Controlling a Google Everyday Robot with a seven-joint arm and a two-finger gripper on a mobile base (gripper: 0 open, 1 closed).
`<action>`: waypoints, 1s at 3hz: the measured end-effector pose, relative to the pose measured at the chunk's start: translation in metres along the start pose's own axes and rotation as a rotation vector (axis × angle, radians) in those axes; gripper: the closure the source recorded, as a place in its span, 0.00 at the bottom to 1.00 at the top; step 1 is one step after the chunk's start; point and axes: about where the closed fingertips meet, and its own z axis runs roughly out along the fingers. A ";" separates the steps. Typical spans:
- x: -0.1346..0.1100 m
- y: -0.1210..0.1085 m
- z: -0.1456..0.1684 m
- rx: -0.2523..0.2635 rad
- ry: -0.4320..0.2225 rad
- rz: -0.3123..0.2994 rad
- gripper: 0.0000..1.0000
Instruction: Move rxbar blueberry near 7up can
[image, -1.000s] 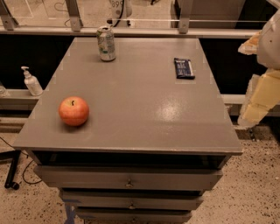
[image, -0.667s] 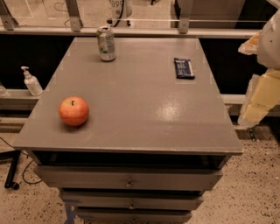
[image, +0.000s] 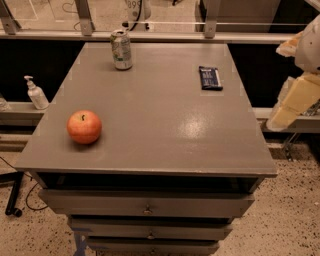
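The rxbar blueberry (image: 210, 78) is a dark navy wrapper lying flat near the table's far right edge. The 7up can (image: 121, 49) stands upright at the far left-centre of the grey table (image: 160, 130), well to the left of the bar. My gripper (image: 283, 118) is the pale cream part at the right edge of the camera view, off the table's right side and higher than the bar. It is apart from both things and holds nothing that I can see.
A red-orange apple (image: 84, 126) sits on the table's near left. A white pump bottle (image: 36, 93) stands on a ledge left of the table. A rail runs behind the table. Drawers (image: 146, 205) face front below the top.
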 end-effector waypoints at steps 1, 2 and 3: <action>0.006 -0.052 0.025 0.069 -0.126 0.099 0.00; 0.005 -0.096 0.049 0.113 -0.243 0.206 0.00; 0.006 -0.122 0.092 0.096 -0.376 0.359 0.00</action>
